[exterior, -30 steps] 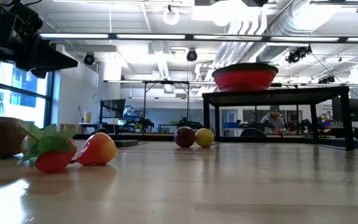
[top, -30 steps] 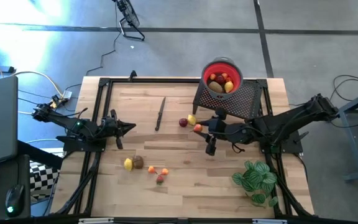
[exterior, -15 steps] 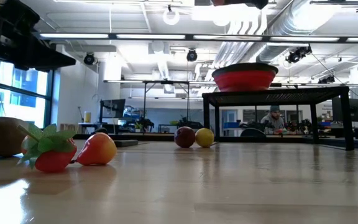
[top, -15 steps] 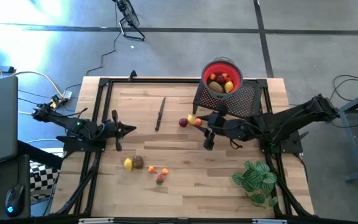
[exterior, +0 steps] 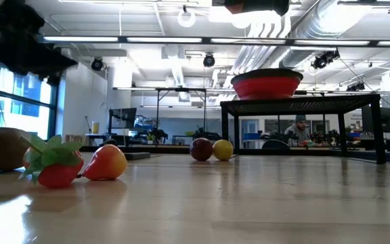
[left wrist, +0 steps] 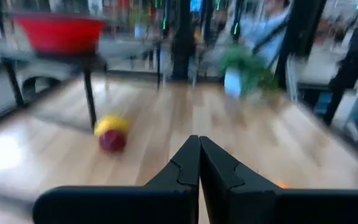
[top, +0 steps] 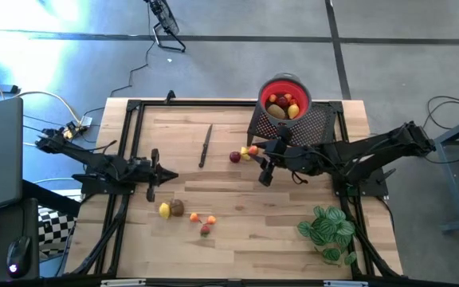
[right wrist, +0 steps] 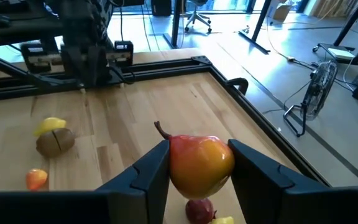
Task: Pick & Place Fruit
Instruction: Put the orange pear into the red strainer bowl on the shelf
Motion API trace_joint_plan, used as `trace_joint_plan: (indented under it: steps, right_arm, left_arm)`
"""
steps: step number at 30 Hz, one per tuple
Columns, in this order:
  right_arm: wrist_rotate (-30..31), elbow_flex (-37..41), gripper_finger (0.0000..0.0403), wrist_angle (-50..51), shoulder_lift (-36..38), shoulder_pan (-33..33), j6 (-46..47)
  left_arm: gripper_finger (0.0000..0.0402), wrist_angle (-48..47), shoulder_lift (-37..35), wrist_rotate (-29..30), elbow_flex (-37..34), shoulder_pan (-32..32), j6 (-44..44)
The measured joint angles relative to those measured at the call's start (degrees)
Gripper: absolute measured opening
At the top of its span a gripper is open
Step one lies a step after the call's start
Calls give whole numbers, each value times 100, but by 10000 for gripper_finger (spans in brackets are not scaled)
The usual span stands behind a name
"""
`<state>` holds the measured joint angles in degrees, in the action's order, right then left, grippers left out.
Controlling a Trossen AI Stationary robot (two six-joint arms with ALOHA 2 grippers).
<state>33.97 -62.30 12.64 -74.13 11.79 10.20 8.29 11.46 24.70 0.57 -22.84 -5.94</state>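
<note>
My right gripper [top: 255,151] hangs above the table just left of the black mesh stand [top: 305,131], shut on a red-orange pear-shaped fruit [right wrist: 197,163]. The red bowl [top: 285,97] on the stand holds several pieces of fruit. A red fruit [top: 234,157] and a yellow fruit [top: 245,151] lie on the table under the gripper. Several more fruits [top: 183,215] lie near the front left. My left gripper [top: 172,175] is shut and holds nothing, level above the table's left side. My right gripper pinches the pear-shaped fruit by the two sides of its fat body [right wrist: 174,168] between its two fingers [right wrist: 153,171]. The fingers come from the table's right, slanting slightly down. The fruit is lifted clear of the table, its stem [right wrist: 160,130] pointing away from the gripper.
A thin dark knife [top: 205,146] lies on the table at the far left of centre. A green leafy plant [top: 327,231] stands at the near right corner. A black frame [top: 134,108] runs round the tabletop.
My right gripper has carried the pear-shaped fruit toward the table's far edge, closer to the stand, and keeps it clear of the table. My left gripper has swung a little toward the near edge, still shut.
</note>
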Motion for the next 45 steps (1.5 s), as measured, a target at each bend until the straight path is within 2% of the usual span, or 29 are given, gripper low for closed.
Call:
trace_joint_plan:
  steps: [5,8,16,22,31,37,45]
  right_arm:
    - [-5,0,146,-20,0,2,-17]
    - [-3,0,146,-49,0,2,-21]
    - [-6,0,146,-46,0,4,-144]
    - [-6,0,146,61,0,4,-146]
    - [50,0,146,54,0,4,-168]
    - [128,0,146,53,0,4,-359]
    - [372,0,146,53,102,-359,-402]
  left_arm:
    - [0,309,628,4,7,392,254]
    - [0,593,815,-560,7,877,376]
    - [0,549,1058,-2138,7,2518,418]
    - [0,546,999,-2749,97,3340,627]
    - [0,351,997,-3403,521,3611,1219]
    - [0,-356,1000,-3433,519,3607,1179]
    - [0,-430,1005,-3218,519,3607,1171]
